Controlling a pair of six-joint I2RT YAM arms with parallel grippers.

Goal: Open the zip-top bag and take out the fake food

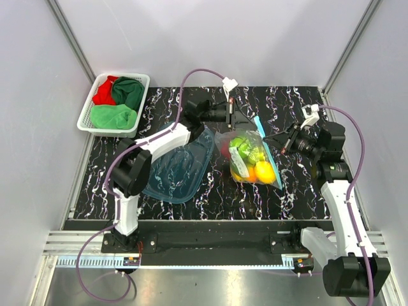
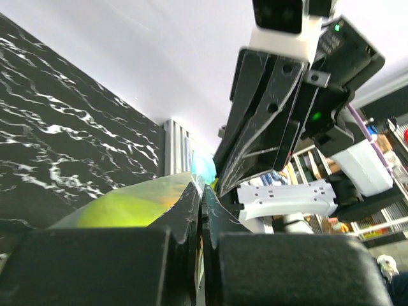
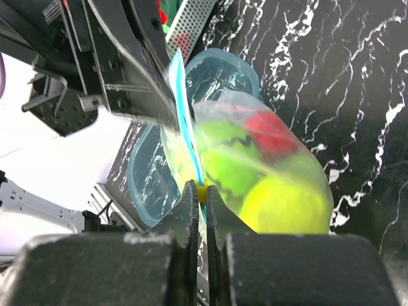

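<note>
The clear zip-top bag [image 1: 252, 156] hangs over mid-table with its teal zip strip [image 1: 265, 148] along the right side. The fake food [image 1: 250, 159] is inside it: green, yellow, orange and red pieces. In the right wrist view I see a striped green piece [image 3: 226, 153], a red one [image 3: 271, 131] and a yellow one [image 3: 284, 204] through the plastic. My left gripper [image 1: 241, 121] is shut on the bag's far top edge [image 2: 203, 191]. My right gripper [image 1: 269, 141] is shut on the yellow zip slider [image 3: 202, 191] on the strip [image 3: 185, 115].
A translucent blue tub [image 1: 182, 169] lies just left of the bag, under my left arm. A white basket [image 1: 86, 115] at the back left holds red [image 1: 104, 92] and green [image 1: 113, 116] cloths. The two grippers are close together over the bag's mouth.
</note>
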